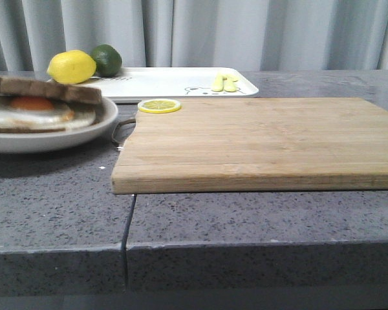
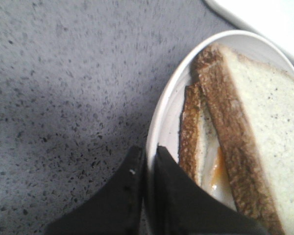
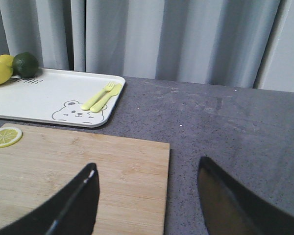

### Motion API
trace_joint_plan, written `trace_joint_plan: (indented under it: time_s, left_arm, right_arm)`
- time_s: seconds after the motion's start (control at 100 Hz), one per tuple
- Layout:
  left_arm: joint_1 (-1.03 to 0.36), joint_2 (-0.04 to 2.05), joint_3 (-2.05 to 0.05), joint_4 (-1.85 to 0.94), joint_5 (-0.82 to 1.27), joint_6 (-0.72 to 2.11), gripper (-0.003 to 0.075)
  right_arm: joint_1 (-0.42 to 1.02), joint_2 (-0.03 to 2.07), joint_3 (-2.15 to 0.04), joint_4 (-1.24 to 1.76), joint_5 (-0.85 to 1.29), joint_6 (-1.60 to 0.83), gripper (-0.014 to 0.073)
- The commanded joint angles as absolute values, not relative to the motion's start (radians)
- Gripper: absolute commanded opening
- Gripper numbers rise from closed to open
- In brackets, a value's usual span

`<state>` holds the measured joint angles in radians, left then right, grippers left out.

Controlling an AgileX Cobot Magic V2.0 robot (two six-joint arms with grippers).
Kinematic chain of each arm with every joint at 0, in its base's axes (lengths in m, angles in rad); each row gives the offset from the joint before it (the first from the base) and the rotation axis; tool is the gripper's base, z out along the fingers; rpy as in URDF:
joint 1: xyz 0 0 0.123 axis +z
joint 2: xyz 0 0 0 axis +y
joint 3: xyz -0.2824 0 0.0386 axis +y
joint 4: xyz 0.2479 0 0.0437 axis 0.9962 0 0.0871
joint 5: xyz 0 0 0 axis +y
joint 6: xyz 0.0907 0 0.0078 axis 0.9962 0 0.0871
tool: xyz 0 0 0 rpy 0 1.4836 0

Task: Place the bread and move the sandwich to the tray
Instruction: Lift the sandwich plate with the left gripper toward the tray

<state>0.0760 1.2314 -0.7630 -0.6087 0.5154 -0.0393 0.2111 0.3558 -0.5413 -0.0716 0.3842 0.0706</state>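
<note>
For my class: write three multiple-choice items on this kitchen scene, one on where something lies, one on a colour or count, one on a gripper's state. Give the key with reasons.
1. The lemon slice lies on:
A. the cutting board's corner
B. the tray
C. the plate

2. The small fork and spoon on the tray are:
A. red
B. pale yellow-green
C. black

3. The left gripper is:
A. wide open over the board
B. shut on the plate rim
C. holding a lime

Key: 1 A, it sits at the board's corner. 2 B, the right wrist view shows them. 3 B, its fingers pinch the rim.
</note>
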Motion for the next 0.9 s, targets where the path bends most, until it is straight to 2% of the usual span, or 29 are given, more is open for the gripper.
trace_joint_plan:
  time_s: [0.0, 0.17, 0.38, 0.64, 0.89]
  left_arm:
    - [0.098, 1.162, -0.791, -0.686, 0.473, -0.046, -0.0019]
    - [0.103, 1.122, -0.794, -0.757, 0.492, -0.033, -0.0019]
    - [0.103, 1.172, -0.859, -0.952, 0.514, 0.144, -0.0019]
    - [0.097, 1.38, -1.109, -0.955, 0.589, 0.144, -0.0019]
    - [0.035, 1.602, -1.382, -0.942, 0.672, 0.144, -0.0019]
  right_arm:
    - [0.205, 0.363, -0.565, -0.085, 0.287, 0.067, 0.0446]
    - [0.205, 0.363, -0.565, -0.085, 0.271, 0.067, 0.0446]
    - [0.205, 0.363, -0.565, -0.085, 0.27, 0.067, 0.0446]
    - [0.205, 0.363, -0.565, -0.085, 0.271, 0.067, 0.0446]
    - [0.205, 0.363, -0.565, -0.085, 0.271, 0.067, 0.0446]
